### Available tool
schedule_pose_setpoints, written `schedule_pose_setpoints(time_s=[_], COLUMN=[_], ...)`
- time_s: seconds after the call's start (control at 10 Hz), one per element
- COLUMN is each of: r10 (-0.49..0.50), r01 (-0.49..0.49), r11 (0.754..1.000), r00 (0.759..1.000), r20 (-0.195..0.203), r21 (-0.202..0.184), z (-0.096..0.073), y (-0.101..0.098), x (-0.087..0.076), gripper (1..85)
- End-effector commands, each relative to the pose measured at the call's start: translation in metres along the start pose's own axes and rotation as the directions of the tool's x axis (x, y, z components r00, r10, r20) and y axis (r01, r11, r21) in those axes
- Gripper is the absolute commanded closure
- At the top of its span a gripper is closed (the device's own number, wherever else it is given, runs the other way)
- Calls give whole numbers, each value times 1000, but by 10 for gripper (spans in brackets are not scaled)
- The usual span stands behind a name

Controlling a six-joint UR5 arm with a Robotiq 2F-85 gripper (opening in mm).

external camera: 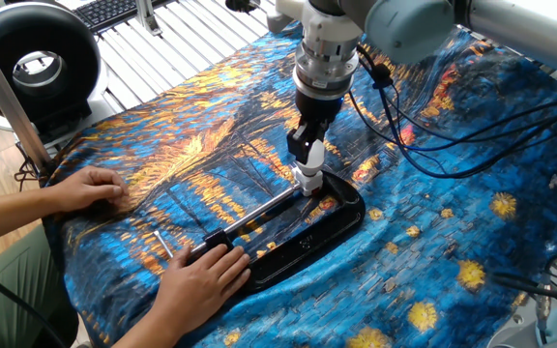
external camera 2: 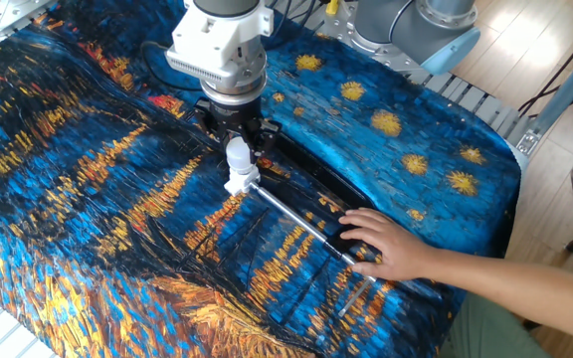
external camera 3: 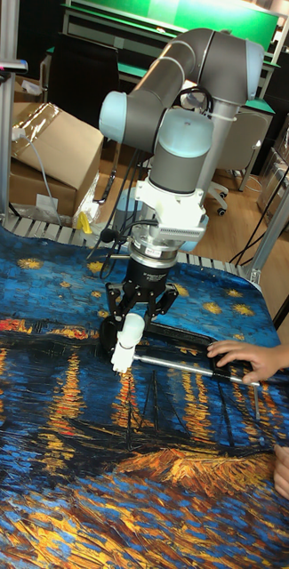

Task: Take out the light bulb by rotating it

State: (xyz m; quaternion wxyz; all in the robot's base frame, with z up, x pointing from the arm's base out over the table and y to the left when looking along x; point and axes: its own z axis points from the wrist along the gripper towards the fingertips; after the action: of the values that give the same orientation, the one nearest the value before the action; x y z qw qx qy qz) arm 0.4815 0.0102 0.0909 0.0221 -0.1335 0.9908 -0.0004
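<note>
Pinching the light bulb point(external camera 2: 238, 151) between its fingers, the pincer point(external camera 2: 238, 149) is hanging over the black tray point(external camera: 341, 224) near the counter's middle. A person's hand point(external camera 2: 386, 245) is pressing the tray's near end. Squeezing too hard risks cracking the bulb; slipping would be leaving it threaded in its socket point(external camera 2: 240, 182).

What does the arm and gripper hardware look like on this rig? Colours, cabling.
The UR5 arm has grey tube links with pale blue joint caps. A white, ribbed cylindrical wrist module leads down to a black two-finger gripper. Loose black cables hang from the wrist area and trail over the cloth. No markings are legible.
</note>
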Motion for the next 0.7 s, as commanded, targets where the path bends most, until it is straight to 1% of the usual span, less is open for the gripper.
schedule_pose_setpoints(time_s=[0.0, 0.4, 0.6], r10=[8, 3, 4], r01=[-8, -3, -4], r11=[1000, 1000, 1000], r00=[1000, 1000, 1000], r20=[9, 12, 6], r21=[-4, 6, 19], z=[-2, -2, 0], y=[1, 1, 1], x=[-3, -2, -1], gripper=[503, 520, 520])
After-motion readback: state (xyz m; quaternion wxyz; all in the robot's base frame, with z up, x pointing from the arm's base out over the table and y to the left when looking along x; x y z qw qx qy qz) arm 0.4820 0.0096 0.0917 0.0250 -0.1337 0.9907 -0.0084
